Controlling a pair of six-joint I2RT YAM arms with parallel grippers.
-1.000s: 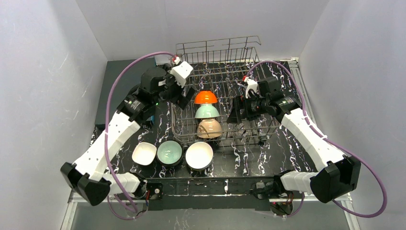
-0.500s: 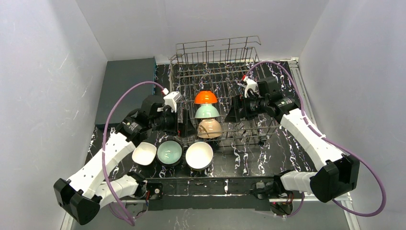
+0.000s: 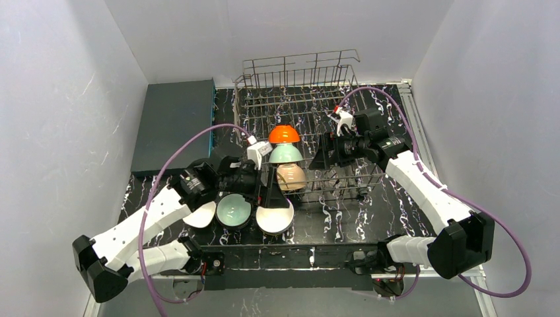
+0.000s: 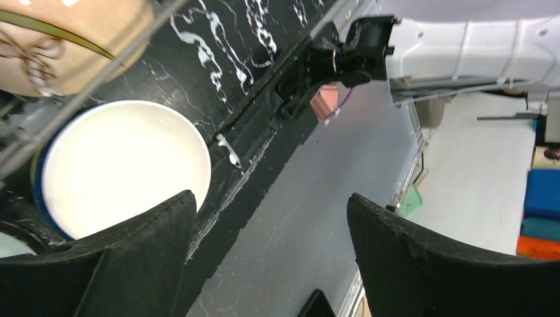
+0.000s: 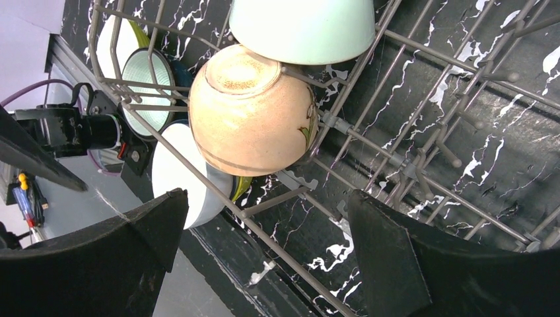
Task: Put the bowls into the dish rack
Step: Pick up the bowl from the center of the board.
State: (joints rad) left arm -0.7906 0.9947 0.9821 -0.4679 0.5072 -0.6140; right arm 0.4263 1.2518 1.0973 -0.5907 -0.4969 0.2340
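1. We see the rack (image 3: 298,66) at the far middle of the table (image 3: 376,211). Three bowls sit upside down in a row inside it, far to near: orange bowl (image 3: 284,134), mint bowl (image 3: 285,154), tan bowl (image 3: 291,177).
2. Three more bowls stand upright along the table's near edge, just outside the rack's near side: a white bowl (image 3: 275,216), a teal bowl (image 3: 234,211) to its left, and a second white bowl (image 3: 205,214) partly hidden under the left arm.
3. The left gripper (image 3: 273,193) hangs over the white bowl, just near of the tan bowl, with its jaws parted and holding nothing. In its wrist view the white bowl lies beside one finger (image 4: 132,257), outside the gap. We cannot tell whether they touch.
4. The right gripper (image 3: 323,157) is above the rack, right of the mint bowl, spread wide and empty. Its wrist view faces the tan bowl, which lies ahead of the gap and apart from both fingers.
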